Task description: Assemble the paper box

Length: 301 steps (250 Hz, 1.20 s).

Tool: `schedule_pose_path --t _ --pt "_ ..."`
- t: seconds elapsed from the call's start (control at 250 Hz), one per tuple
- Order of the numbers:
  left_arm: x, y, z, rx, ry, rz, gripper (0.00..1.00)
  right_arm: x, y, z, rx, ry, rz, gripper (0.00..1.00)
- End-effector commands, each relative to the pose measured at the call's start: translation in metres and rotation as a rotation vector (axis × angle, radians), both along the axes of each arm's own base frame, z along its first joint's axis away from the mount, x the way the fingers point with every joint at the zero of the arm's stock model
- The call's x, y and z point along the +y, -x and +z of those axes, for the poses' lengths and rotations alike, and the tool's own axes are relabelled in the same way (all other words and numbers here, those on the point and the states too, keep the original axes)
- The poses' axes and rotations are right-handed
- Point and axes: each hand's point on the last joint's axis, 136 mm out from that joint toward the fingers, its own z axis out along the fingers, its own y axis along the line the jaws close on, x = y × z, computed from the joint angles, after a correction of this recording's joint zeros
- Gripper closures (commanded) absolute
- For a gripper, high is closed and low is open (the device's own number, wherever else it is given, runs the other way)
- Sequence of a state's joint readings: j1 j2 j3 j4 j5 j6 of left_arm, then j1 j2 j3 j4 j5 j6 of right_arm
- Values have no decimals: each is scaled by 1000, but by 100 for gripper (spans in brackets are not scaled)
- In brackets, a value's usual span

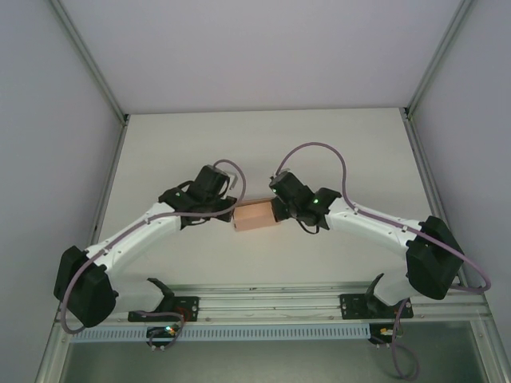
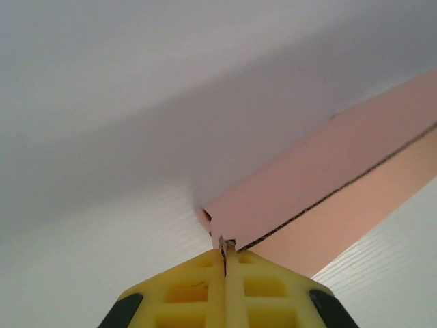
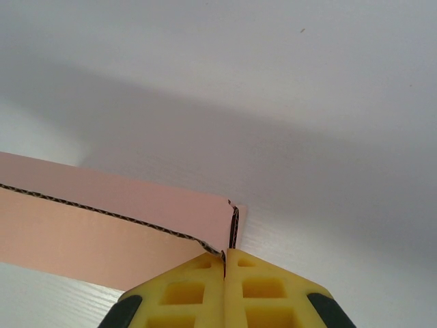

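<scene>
The paper box is a small salmon-pink box lying on the white table between my two grippers. My left gripper meets its left end and my right gripper meets its right end. In the left wrist view the yellow fingers are pressed together, and my left gripper pinches a frayed corner of the pink card at their tips. Seen from the right wrist, my right gripper is likewise shut on a thin edge of the box wall at its corner.
White enclosure walls stand left, right and behind the table. A metal rail with the arm bases runs along the near edge. Both arms arch inward toward the middle.
</scene>
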<state>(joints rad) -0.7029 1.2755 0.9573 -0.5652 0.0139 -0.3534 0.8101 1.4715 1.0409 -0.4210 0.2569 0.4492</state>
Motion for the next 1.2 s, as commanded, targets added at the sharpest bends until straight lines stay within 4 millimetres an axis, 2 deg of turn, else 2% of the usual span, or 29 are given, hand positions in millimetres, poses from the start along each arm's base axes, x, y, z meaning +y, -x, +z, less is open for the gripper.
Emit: schedule_pose_path --t 0.0,0.144,0.319,0.523,0.687,0.791,0.934,1.106,1.198 --pt "-2 5 -2 154 104 133 100 -5 11 -16 41 54 -51 100" --pt "12 4 -10 258 101 280 100 -7 15 -17 16 82 -95 100" --pt "13 4 -15 306 97 339 100 5 23 -24 13 51 -88 100" --pt "12 7 -16 277 53 291 100 -3 23 -21 -8 65 -100 100" --pt "16 19 -38 190 -38 235 100 3 23 -25 -43 17 -63 100" --pt "14 26 -52 158 -8 218 100 6 24 -32 -63 -13 -32 100" --pt "18 37 -60 122 11 208 100 9 32 -36 -68 -60 9 100" --pt "17 46 -66 99 15 172 100 17 41 -43 -40 -100 69 93" --pt "21 45 -68 92 -4 184 100 23 41 -25 -59 -136 89 74"
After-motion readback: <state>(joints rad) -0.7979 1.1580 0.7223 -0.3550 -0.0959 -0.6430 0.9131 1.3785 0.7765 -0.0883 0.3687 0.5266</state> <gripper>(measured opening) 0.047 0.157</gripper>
